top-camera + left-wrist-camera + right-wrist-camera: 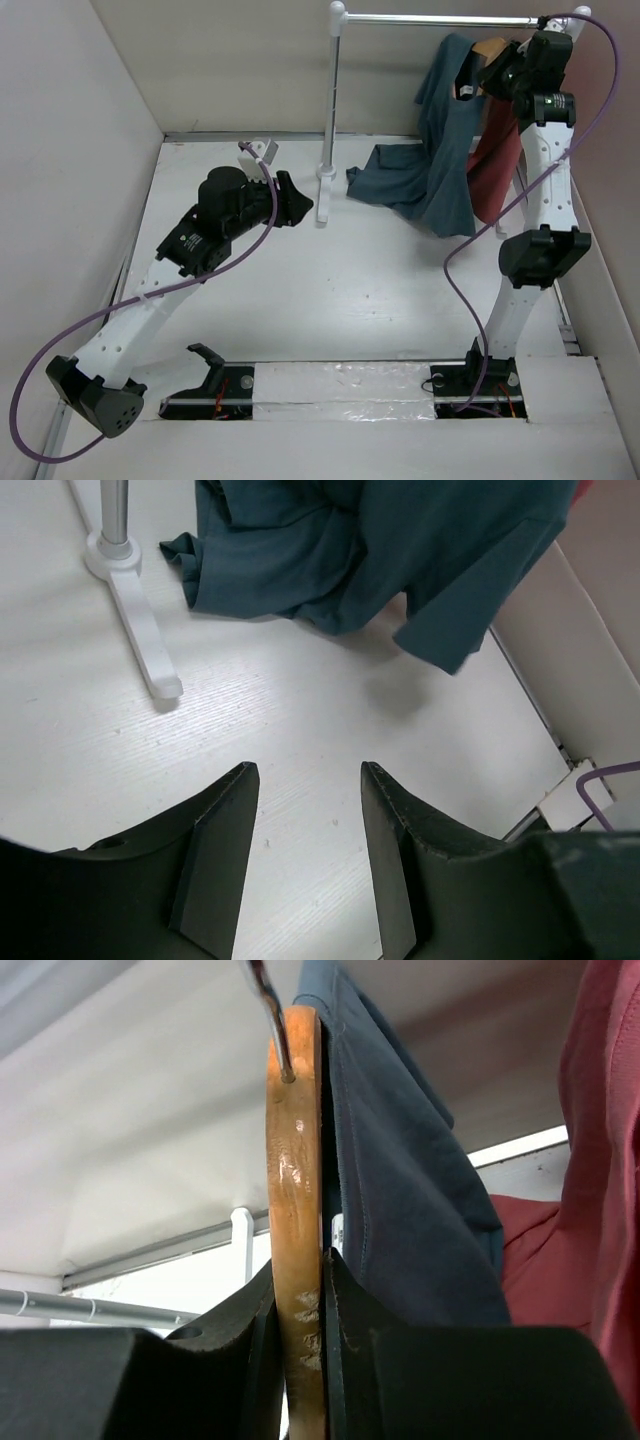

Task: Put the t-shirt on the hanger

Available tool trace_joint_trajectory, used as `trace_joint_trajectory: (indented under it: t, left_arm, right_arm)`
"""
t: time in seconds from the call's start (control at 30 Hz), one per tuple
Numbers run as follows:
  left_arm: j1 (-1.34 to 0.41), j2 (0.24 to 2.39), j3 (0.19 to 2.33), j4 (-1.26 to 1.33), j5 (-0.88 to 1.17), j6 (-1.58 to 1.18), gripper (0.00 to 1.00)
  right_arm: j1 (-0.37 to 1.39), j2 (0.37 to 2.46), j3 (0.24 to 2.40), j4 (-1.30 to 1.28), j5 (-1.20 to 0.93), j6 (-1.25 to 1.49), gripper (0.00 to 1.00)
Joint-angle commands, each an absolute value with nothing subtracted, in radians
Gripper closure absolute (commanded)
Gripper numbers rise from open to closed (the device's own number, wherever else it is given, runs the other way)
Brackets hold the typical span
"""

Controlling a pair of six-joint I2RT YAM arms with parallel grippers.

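Observation:
The slate-blue t-shirt (440,150) hangs from the wooden hanger (490,50) near the rail at the back right, and its lower part lies bunched on the table. It also shows in the left wrist view (380,550) and the right wrist view (400,1180). My right gripper (510,72) is shut on the hanger (297,1200), pads on both faces, with the shirt draped against the right face. The silver hook (268,1000) rises from its top. My left gripper (290,200) hangs open and empty over bare table (305,770), short of the shirt.
A white metal rail (440,18) on a post (332,110) with a foot (140,620) stands at the back. A coral-red garment (497,160) hangs right of the t-shirt, also in the right wrist view (590,1160). White walls close in the table's sides.

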State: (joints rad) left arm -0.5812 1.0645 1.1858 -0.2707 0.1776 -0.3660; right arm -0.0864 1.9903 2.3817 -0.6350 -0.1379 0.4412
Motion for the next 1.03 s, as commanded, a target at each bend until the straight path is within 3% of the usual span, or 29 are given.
trace_joint_trajectory:
  t: [0.0, 0.1, 0.23, 0.3, 0.33, 0.4, 0.43, 0.5, 0.7, 0.93, 0.97, 1.0]
  left_arm:
    - [-0.583, 1.034, 1.181, -0.275, 0.146, -0.344, 0.58]
    - [-0.583, 1.031, 1.183, -0.287, 0.127, -0.342, 0.58]
    - [-0.583, 1.026, 1.189, -0.284, 0.086, -0.354, 0.56]
    - [-0.583, 1.028, 1.190, -0.281, 0.078, -0.373, 0.55]
    - [-0.583, 1.029, 1.196, -0.278, 0.072, -0.379, 0.54]
    - [-0.583, 1.042, 1.210, -0.278, 0.074, -0.387, 0.54]
    - [-0.583, 1.048, 1.238, -0.281, 0.069, -0.388, 0.53]
    - [-0.583, 1.063, 1.268, -0.290, 0.057, -0.388, 0.53]
    - [-0.583, 1.060, 1.431, -0.314, -0.106, -0.379, 0.53]
    - [-0.574, 1.002, 1.525, -0.316, -0.206, -0.354, 0.53]
    - [-0.574, 0.996, 1.519, -0.308, -0.206, -0.360, 0.52]
    - [-0.574, 0.989, 1.514, -0.304, -0.207, -0.367, 0.44]
  right_arm:
    - [-0.092, 1.970, 2.454, -0.531, -0.141, 0.474, 1.00]
    - [-0.081, 1.986, 2.442, -0.548, -0.120, 0.471, 1.00]
    - [-0.061, 1.881, 2.212, -0.436, -0.100, 0.471, 0.96]
    - [-0.061, 1.812, 2.016, -0.320, -0.106, 0.497, 0.73]
    - [-0.061, 1.755, 1.970, -0.295, -0.110, 0.508, 0.47]
    - [-0.070, 1.715, 1.915, -0.279, -0.130, 0.526, 0.22]
    - [-0.071, 1.683, 1.914, -0.285, -0.127, 0.522, 0.05]
    - [-0.071, 1.642, 1.916, -0.293, -0.111, 0.512, 0.00]
    - [-0.045, 1.392, 1.835, -0.243, -0.094, 0.541, 0.00]
    - [0.099, 1.065, 1.472, -0.065, -0.175, 0.594, 0.00]
    - [0.100, 1.040, 1.462, -0.071, -0.182, 0.594, 0.00]
    - [0.119, 1.023, 1.460, -0.086, -0.176, 0.582, 0.00]
